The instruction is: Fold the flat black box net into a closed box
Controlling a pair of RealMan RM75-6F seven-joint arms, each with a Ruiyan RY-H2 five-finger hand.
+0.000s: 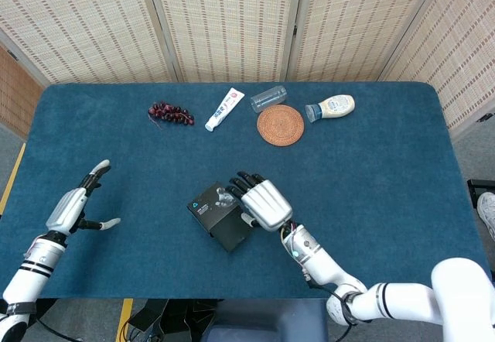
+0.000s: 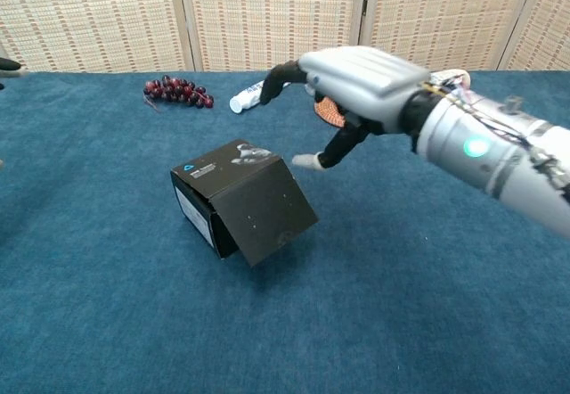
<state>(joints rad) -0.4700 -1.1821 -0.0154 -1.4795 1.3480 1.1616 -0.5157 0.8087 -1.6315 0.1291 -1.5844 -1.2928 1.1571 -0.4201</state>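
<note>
The black box [image 1: 220, 215] stands folded on the blue table [image 1: 371, 195], turned at an angle, with a small blue logo on its top. In the chest view the box [image 2: 239, 198] shows a near panel that slants outward at the bottom. My right hand [image 1: 263, 201] hovers just right of and above the box, its fingers spread, holding nothing. The chest view shows that right hand [image 2: 349, 77] raised well clear of the box top. Far out at the table's left side, my left hand [image 1: 77, 206] is spread and empty.
Along the far edge lie a bunch of dark grapes [image 1: 170, 113], a toothpaste tube [image 1: 224, 108], a clear bottle on its side [image 1: 268, 97], a round woven coaster [image 1: 280, 124] and a mayonnaise bottle [image 1: 331, 107]. Folding screens stand behind the table.
</note>
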